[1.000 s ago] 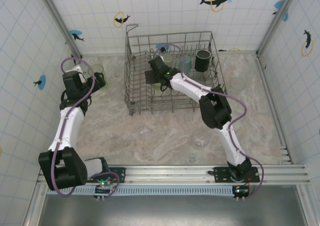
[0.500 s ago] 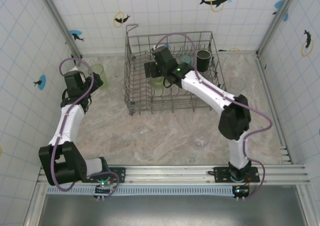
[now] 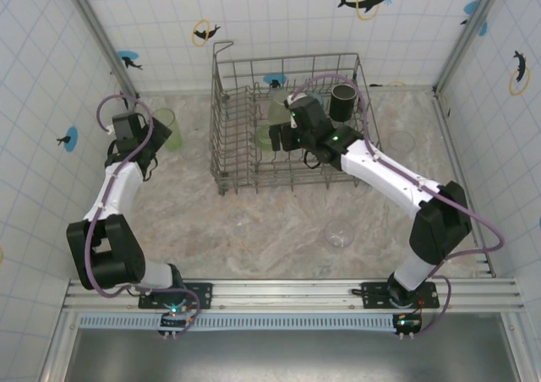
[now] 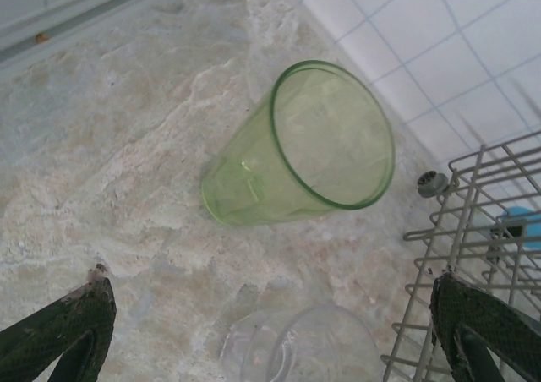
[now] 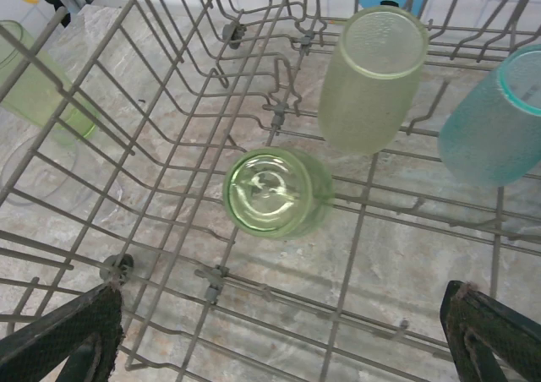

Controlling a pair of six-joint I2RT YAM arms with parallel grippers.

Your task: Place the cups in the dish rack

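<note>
The dish rack stands at the back middle of the table. Inside it are an upturned green cup, a pale frosted cup, a teal cup and a black mug. My right gripper hovers open above the rack floor, just short of the upturned green cup, holding nothing. Left of the rack stands a green tumbler with a clear glass in front of it. My left gripper is open, its fingers spread wide high above the table.
Three more clear glasses stand on the table: two in front of the rack, one to its right. The rack's wire wall is well to the right of my left gripper. Tiled walls close in the back and both sides.
My right arm has swung to the right and drawn back inside the rack, leaving the green cup standing. My left gripper has moved a little farther back toward the green tumbler.
</note>
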